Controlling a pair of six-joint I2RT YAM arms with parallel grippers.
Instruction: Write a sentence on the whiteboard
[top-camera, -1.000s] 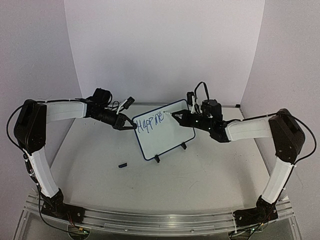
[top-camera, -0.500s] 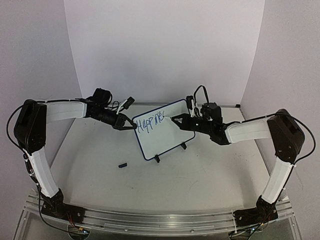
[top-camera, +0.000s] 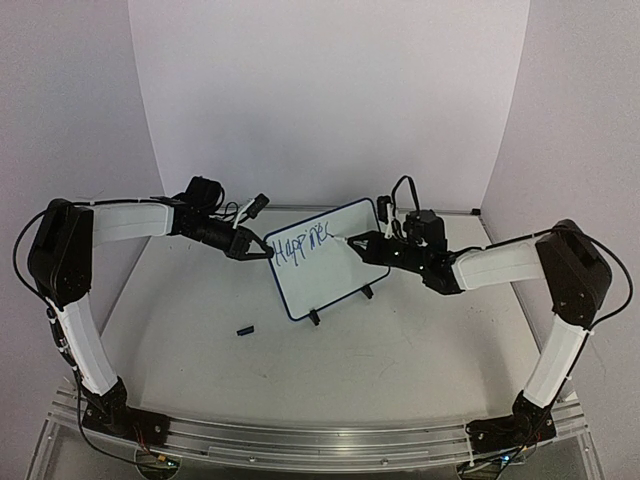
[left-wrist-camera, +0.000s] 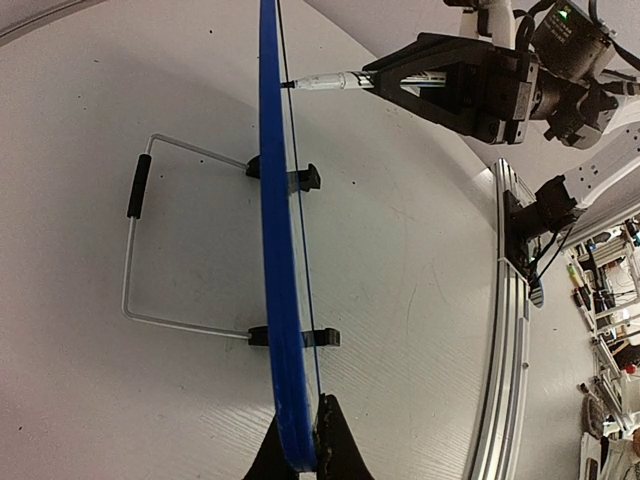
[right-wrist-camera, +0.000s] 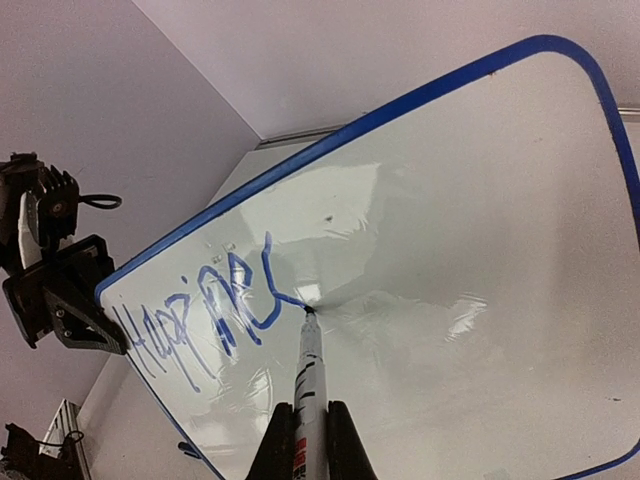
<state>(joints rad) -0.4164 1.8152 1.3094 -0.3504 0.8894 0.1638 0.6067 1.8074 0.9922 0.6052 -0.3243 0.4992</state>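
The whiteboard stands tilted on two black clip feet at the table's middle; it shows edge-on in the left wrist view and face-on in the right wrist view. The sentence reads roughly "Happines" in blue along the board's upper left, also in the right wrist view. My left gripper is shut on the board's left edge. My right gripper is shut on a white marker, whose tip touches the board just after the last letter.
A small black marker cap lies on the table left of the board's feet. A wire stand reaches behind the board. The aluminium base rail runs along the near edge. White walls enclose the back and sides.
The right gripper and marker tip have shifted slightly right and down along the board, adding a stroke to the last letter. The left gripper and the board have not moved.
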